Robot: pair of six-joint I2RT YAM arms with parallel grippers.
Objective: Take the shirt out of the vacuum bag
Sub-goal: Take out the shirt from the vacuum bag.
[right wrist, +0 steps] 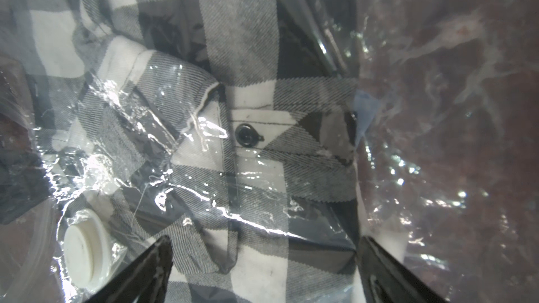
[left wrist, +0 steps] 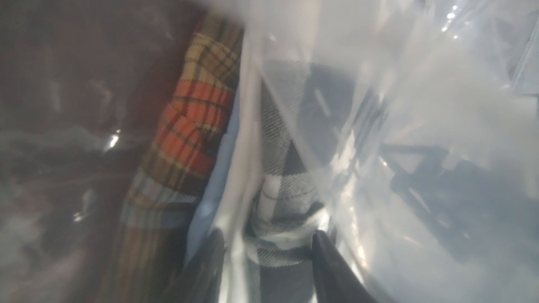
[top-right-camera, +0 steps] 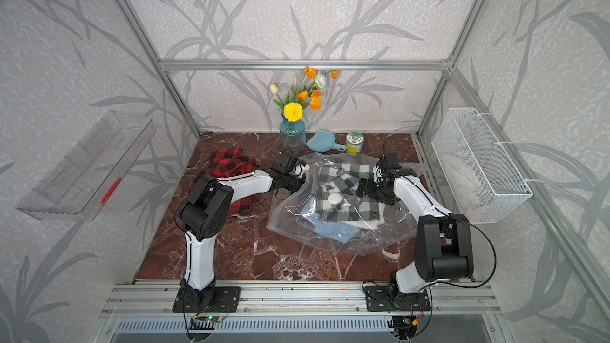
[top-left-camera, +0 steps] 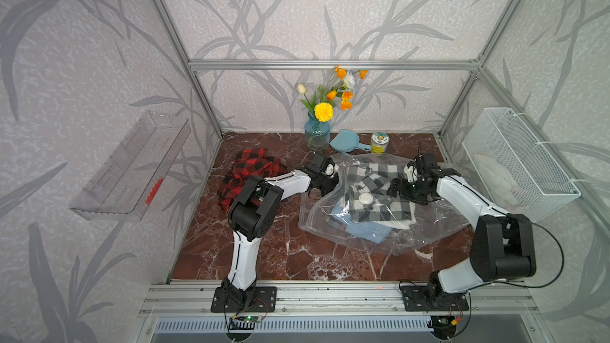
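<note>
red-brown marble table (top-left-camera: 264,252), leaf-print walls; bag (top-left-camera: 429,226) lies before the vase (top-left-camera: 315,133). left gripper (left wrist: 268,246) is half open beside the shirt (left wrist: 280,199); right gripper (right wrist: 262,257) gapes.

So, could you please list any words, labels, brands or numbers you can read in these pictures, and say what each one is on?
No text can be read in any view.
Small jar at the back of the table: its lid carries a round printed label, too small and blurred to read.
Vacuum bag: no print visible; its white valve shows no lettering.
Black-and-white checked shirt: no tag or lettering visible.
</note>
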